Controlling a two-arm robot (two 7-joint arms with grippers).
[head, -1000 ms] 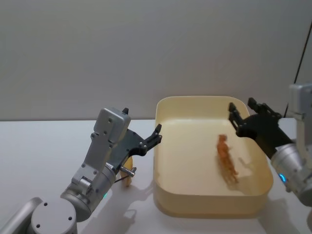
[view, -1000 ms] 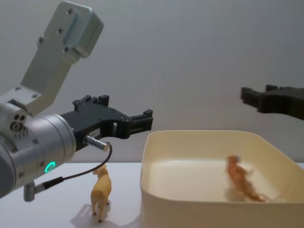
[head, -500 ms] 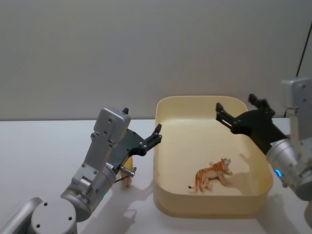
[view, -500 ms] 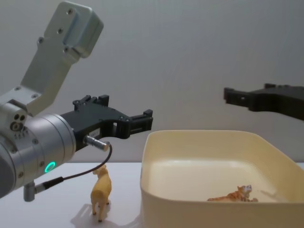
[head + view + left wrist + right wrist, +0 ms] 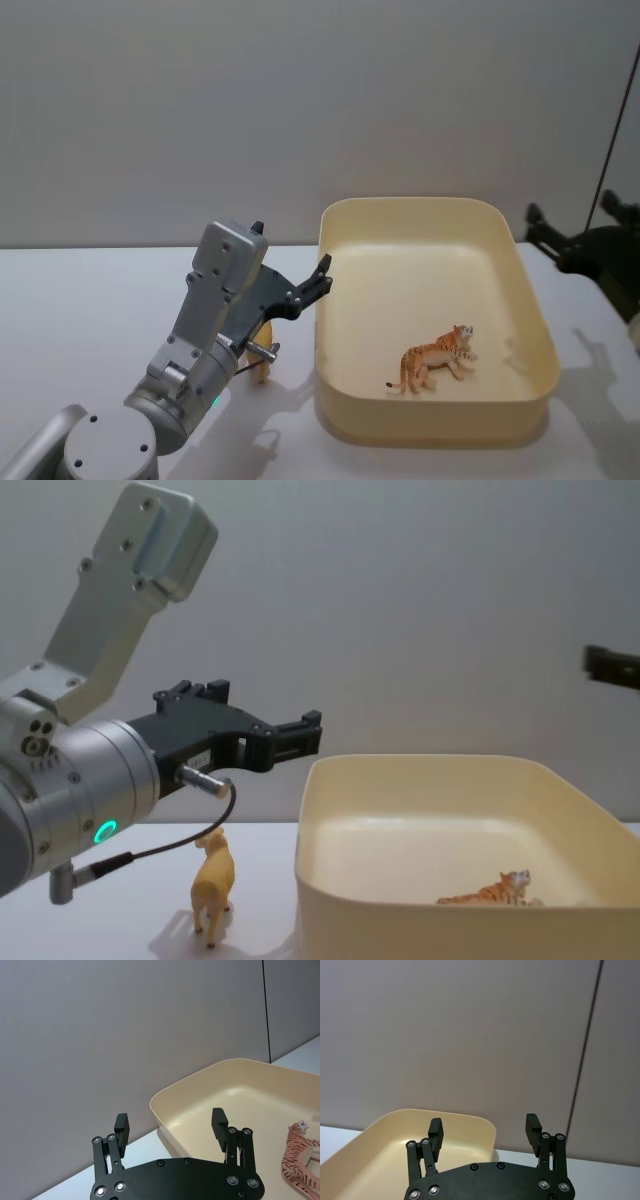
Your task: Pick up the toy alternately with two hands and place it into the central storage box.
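Note:
A striped orange tiger toy (image 5: 432, 361) lies on its side on the floor of the central storage box (image 5: 436, 206), a cream tub; it also appears as the tiger (image 5: 490, 890) in the chest view and the tiger (image 5: 300, 1155) in the left wrist view. My left gripper (image 5: 291, 247) hangs open just left of the box's rim, above a yellow animal toy (image 5: 213, 884) standing on the table. My right gripper (image 5: 570, 225) is open, off to the right of the box. The left gripper (image 5: 170, 1125) and right gripper (image 5: 484, 1130) each hold nothing.
The white table (image 5: 80, 320) runs to the left of the box and ends at a plain grey wall. A thin black cable (image 5: 170, 848) loops from my left wrist near the yellow toy. A dark vertical line (image 5: 582, 1065) runs down the wall at the right.
The tiger fell into the box and came to rest on its side. My right gripper drew back from above the box to the right. The left arm stayed still.

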